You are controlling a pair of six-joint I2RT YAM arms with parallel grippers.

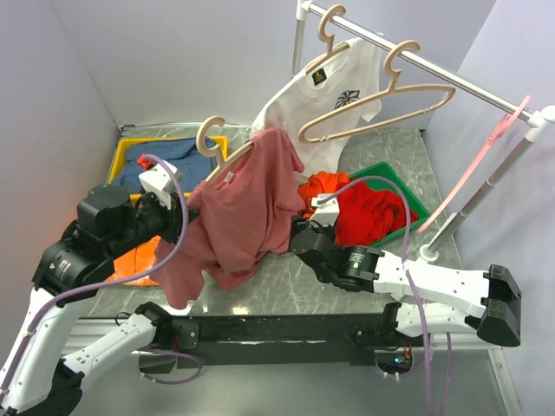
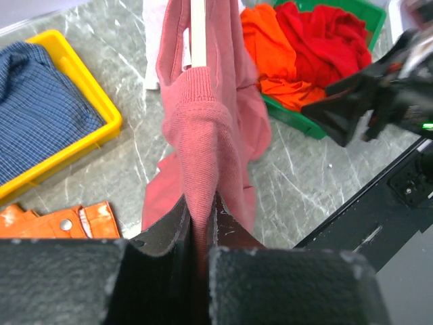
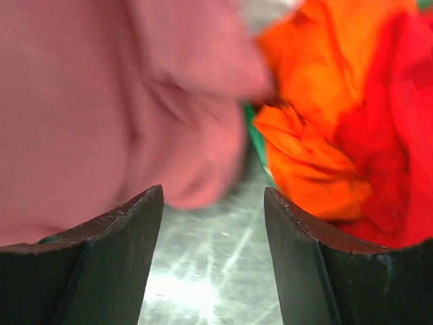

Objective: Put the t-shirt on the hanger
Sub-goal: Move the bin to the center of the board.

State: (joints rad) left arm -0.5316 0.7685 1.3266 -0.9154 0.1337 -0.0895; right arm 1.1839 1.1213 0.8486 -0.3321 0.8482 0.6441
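The dusty-rose t-shirt (image 1: pixel 247 208) hangs bunched over a light wooden hanger (image 1: pixel 224 154) that is tilted up above the table, its hook at the upper left. My left gripper (image 1: pixel 179 217) is shut on a ribbed fold of the t-shirt (image 2: pixel 203 122) at its left side; the hanger's wooden bar (image 2: pixel 198 34) shows inside the fabric. My right gripper (image 1: pixel 295 236) is open and empty, low beside the shirt's right hem. In the right wrist view the shirt (image 3: pixel 101 101) hangs just ahead and left of the open gripper (image 3: pixel 213 196).
A green bin (image 1: pixel 401 192) of red-orange garments (image 1: pixel 360 208) sits right of the shirt. A yellow bin (image 1: pixel 121 152) holds blue cloth (image 2: pixel 34 115) at the back left. An orange item (image 1: pixel 134 260) lies front left. The rail (image 1: pixel 434 69) carries a white logo t-shirt (image 1: pixel 325 95), an empty wooden hanger (image 1: pixel 390 95) and a pink hanger (image 1: pixel 486 156).
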